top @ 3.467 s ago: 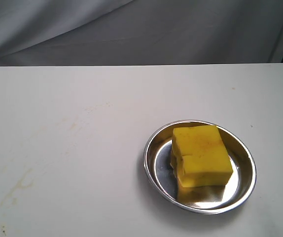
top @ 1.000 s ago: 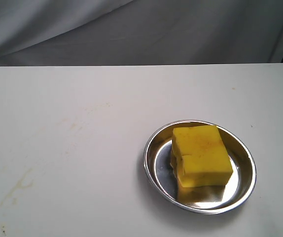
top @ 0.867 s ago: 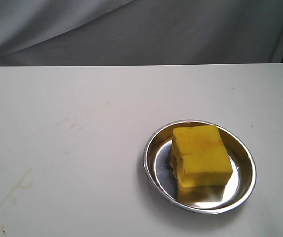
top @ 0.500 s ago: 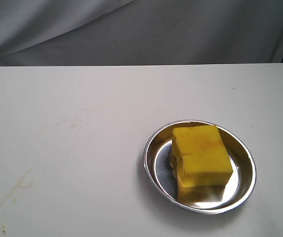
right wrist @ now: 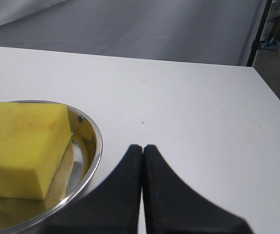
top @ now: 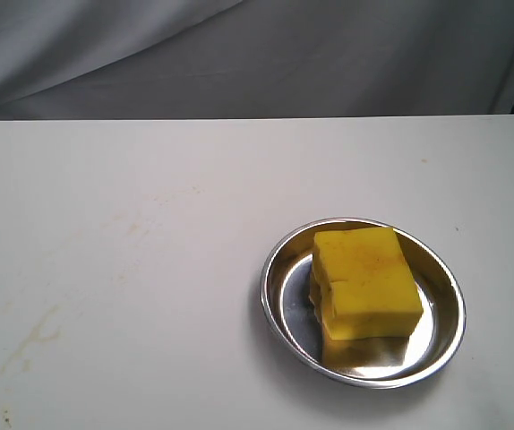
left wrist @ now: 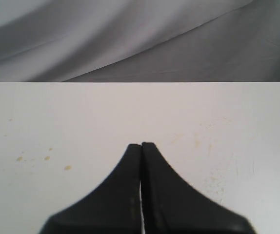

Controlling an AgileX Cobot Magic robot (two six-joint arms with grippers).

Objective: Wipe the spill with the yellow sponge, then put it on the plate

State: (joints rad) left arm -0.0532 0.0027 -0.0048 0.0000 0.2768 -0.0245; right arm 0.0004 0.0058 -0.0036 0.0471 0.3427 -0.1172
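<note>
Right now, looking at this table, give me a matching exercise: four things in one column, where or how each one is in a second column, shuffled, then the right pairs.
1 yellow sponge
2 plate
3 left tool
4 right tool

A shut, next to the plate's rim
B shut, facing tan specks, no plate in its view
C lying inside the plate
D resting on the white table, bearing something yellow

Pairs: 1-C, 2-D, 3-B, 4-A
</note>
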